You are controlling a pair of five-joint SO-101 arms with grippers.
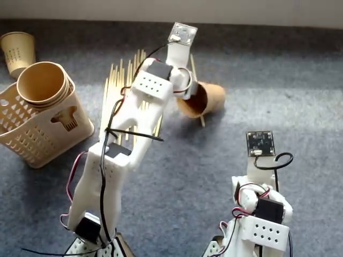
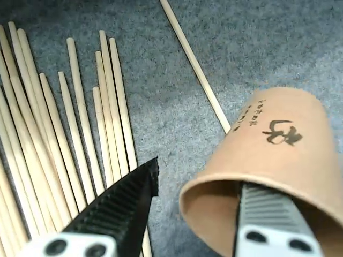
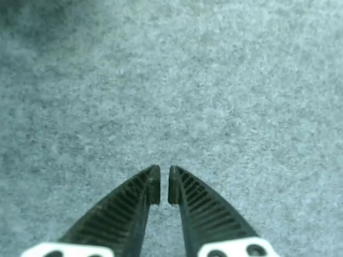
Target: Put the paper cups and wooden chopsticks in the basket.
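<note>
The basket [image 1: 32,144] at nine o'clock of the high view is half filled by a stack of cups [image 1: 43,83], so we judge the tipped paper cup [image 1: 210,97] at centre could snag there on arrival. The left gripper [image 2: 198,179] straddles its wall, fingers apart, and a hard squeeze may crumple it or roll it onto the loose chopstick [image 2: 195,67] beside it. We see open carpet [image 1: 300,80] toward three o'clock, the fanned chopsticks [image 1: 120,80] crowding ten, and the right gripper [image 3: 161,184], fingers together on nothing, at five.

Grey table [image 1: 278,96] w/ basket [image 1: 32,134], chopsticks [image 1: 120,80] spread out, cup [image 1: 19,51] beside basket, tipped cup [image 1: 211,96] mid-table.
</note>
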